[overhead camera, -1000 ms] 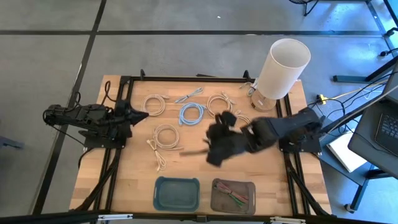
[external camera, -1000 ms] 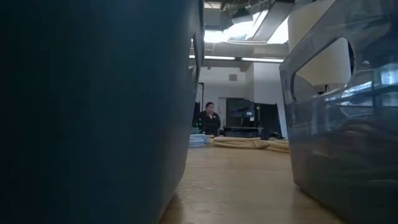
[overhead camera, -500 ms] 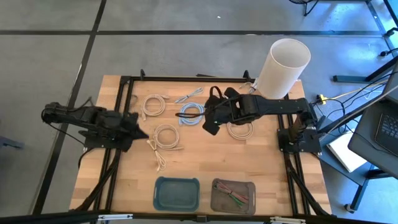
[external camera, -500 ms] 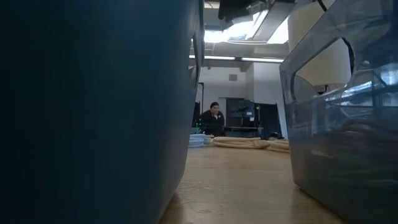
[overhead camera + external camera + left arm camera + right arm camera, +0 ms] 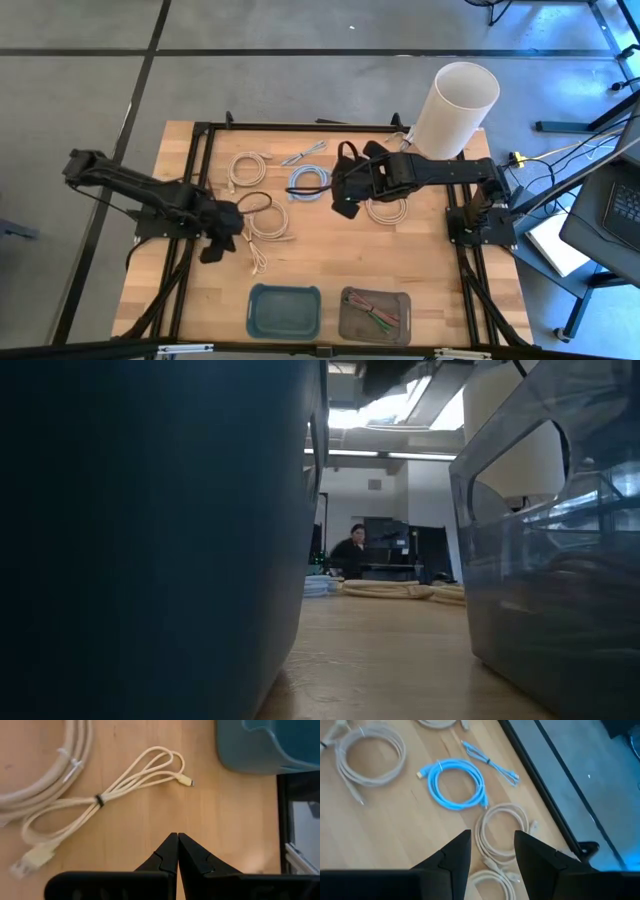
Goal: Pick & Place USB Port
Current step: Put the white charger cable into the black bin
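Left pincer (image 5: 177,839) has advanced, shut, near cream USB cable (image 5: 102,797).

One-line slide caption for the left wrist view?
Shut left gripper above a bundled cream USB cable, blue bin nearby.

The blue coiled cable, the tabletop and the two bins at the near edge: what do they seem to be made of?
The blue coiled cable looks like a smooth, slightly glossy plastic jacket, holding springy round loops. The tabletop seems to be pale wood with visible grain and plank seams. The teal bin looks like opaque matte moulded plastic with rounded corners; the grey bin seems opaque, glossy plastic, as its wall reflects the room in the low view.
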Robot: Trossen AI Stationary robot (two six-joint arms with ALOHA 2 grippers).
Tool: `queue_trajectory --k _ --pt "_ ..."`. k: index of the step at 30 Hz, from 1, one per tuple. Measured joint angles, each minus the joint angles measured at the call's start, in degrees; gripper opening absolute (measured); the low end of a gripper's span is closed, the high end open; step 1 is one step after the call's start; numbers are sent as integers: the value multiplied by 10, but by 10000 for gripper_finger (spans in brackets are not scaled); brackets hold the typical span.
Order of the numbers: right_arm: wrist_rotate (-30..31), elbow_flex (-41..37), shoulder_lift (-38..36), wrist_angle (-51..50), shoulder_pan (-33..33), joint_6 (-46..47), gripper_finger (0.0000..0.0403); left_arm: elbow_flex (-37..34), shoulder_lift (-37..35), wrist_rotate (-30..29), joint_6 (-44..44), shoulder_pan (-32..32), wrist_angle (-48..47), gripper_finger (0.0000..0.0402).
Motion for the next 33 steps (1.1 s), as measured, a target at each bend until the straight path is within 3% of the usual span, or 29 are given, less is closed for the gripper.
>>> queue_trajectory --k 4,11,17,23,28,33 --pt "1 0 0 -27 3 13 153 11 75 -22 -57 1 84 4" --pt "2 0 0 -95 14 32 153 16 125 -159 -442 8 199 4" --pt "29 0 -17 -93 20 29 153 16 113 -334 -637 -48 212 4" --pt "69 -69 -106 -91 27 29 153 17 110 -431 -802 -139 210 3" --pt "50 -211 -254 -94 26 55 153 75 123 -490 -895 -188 156 3" --pt "8 -329 -384 -90 34 79 153 219 195 -439 -986 -190 -81 3"
